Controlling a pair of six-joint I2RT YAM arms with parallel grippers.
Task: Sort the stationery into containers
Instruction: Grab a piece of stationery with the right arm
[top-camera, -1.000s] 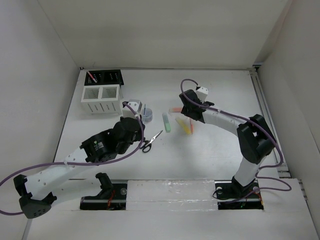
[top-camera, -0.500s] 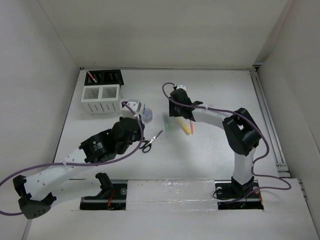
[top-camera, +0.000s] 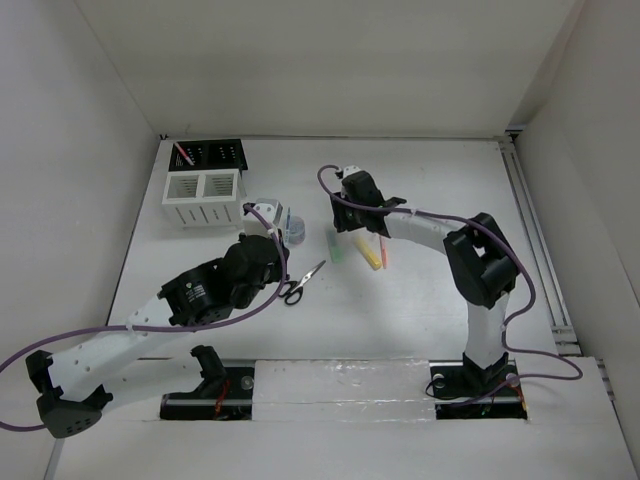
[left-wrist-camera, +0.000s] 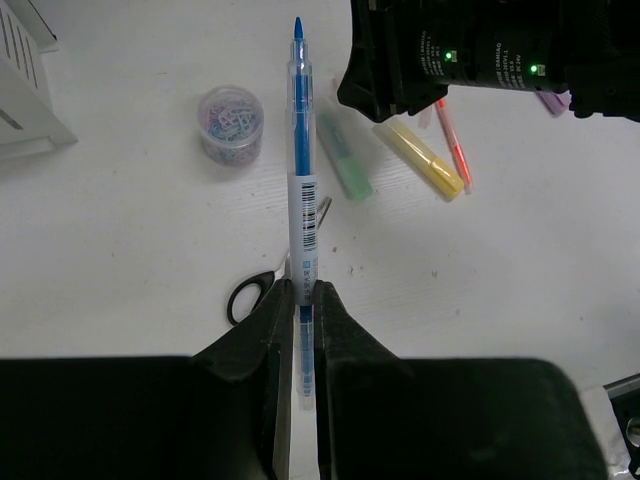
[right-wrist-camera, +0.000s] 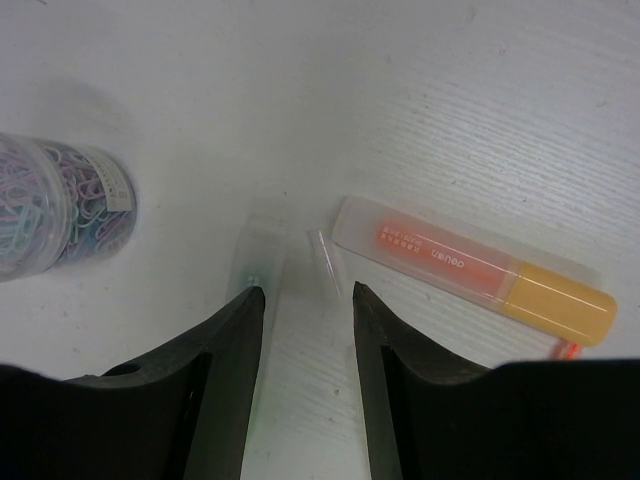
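Note:
My left gripper (left-wrist-camera: 301, 290) is shut on a blue pen (left-wrist-camera: 300, 180) and holds it above the table; in the top view it (top-camera: 274, 232) hovers beside the round purplish tub (top-camera: 293, 230). My right gripper (right-wrist-camera: 307, 292) is open and low over the table. Its left fingertip is at the green marker's clear cap (right-wrist-camera: 258, 250), and the orange marker (right-wrist-camera: 470, 262) lies just right of its right finger. The green marker (top-camera: 335, 245), yellow marker (top-camera: 368, 252), orange-red pen (top-camera: 383, 250) and scissors (top-camera: 303, 280) lie mid-table.
The white slatted organizer (top-camera: 204, 198) and the black mesh holder (top-camera: 212, 154), which has a red pen in it, stand at the far left. White walls enclose the table. The tub of clips (right-wrist-camera: 60, 210) sits left of my right gripper.
My right gripper has swung left from above the markers to the green marker's far end, near the tub. The left arm and its blue pen have barely moved.

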